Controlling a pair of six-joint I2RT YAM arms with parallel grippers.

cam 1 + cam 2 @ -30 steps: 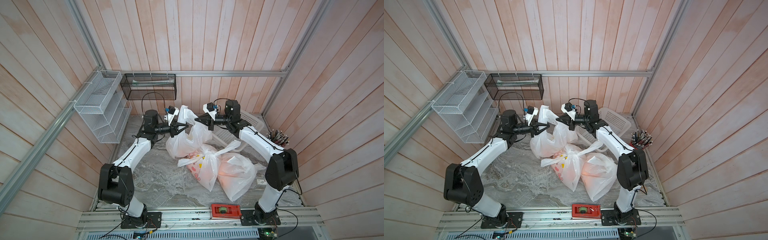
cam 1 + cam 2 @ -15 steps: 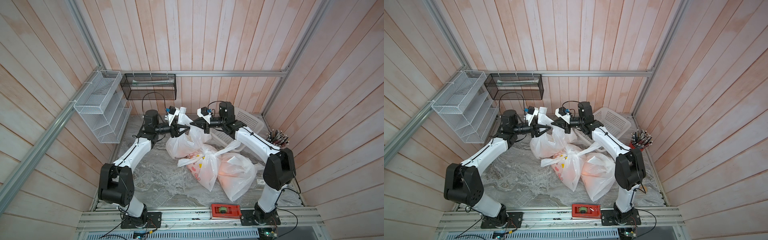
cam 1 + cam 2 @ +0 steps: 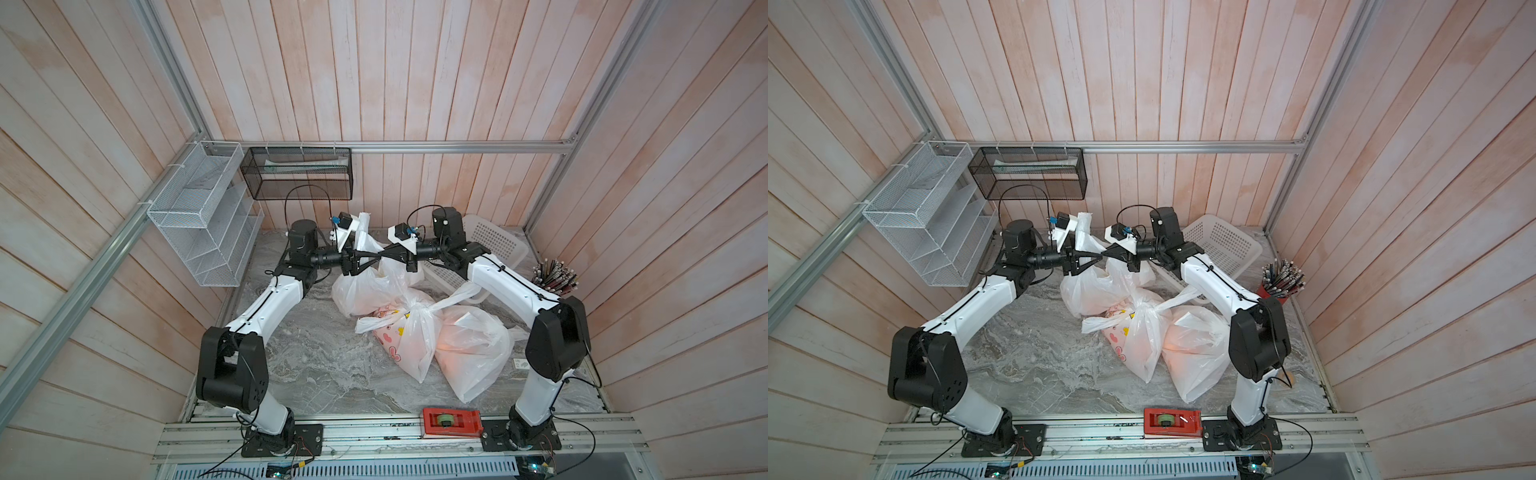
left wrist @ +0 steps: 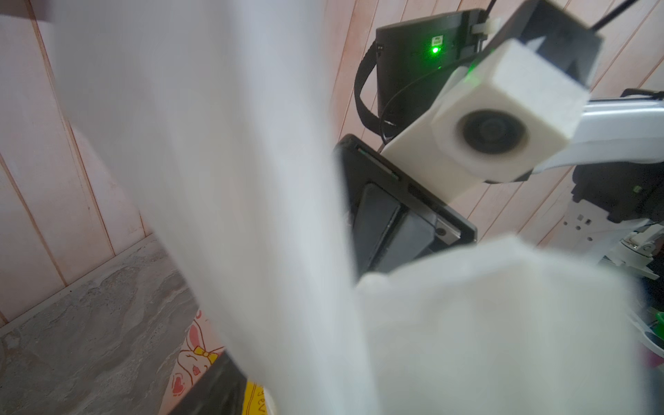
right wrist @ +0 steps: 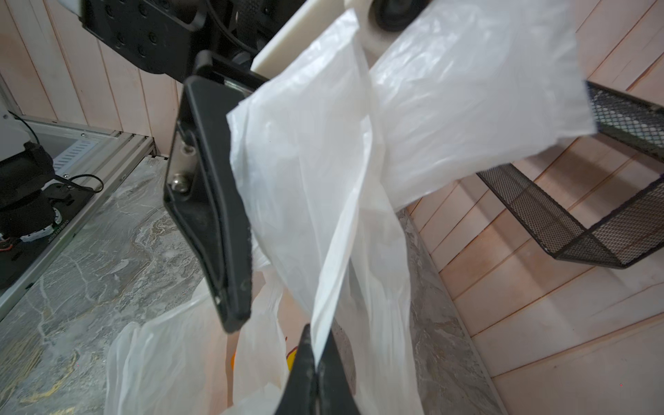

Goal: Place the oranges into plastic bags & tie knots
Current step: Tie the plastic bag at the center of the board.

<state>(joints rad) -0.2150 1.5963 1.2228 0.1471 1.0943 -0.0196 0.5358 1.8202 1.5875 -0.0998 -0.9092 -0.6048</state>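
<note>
One bag strap upright, loose end up, in R claw

Both top views look down from high; wrist views close, face-to-face.

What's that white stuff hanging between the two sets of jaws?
A white bag handle, rising from the plastic bag below. The right wrist view shows it best, pinched in the right jaws.

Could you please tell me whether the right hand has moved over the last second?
Yes. In a top view the right hand, shut on a plastic bag, has shifted away from the white basket.
</note>
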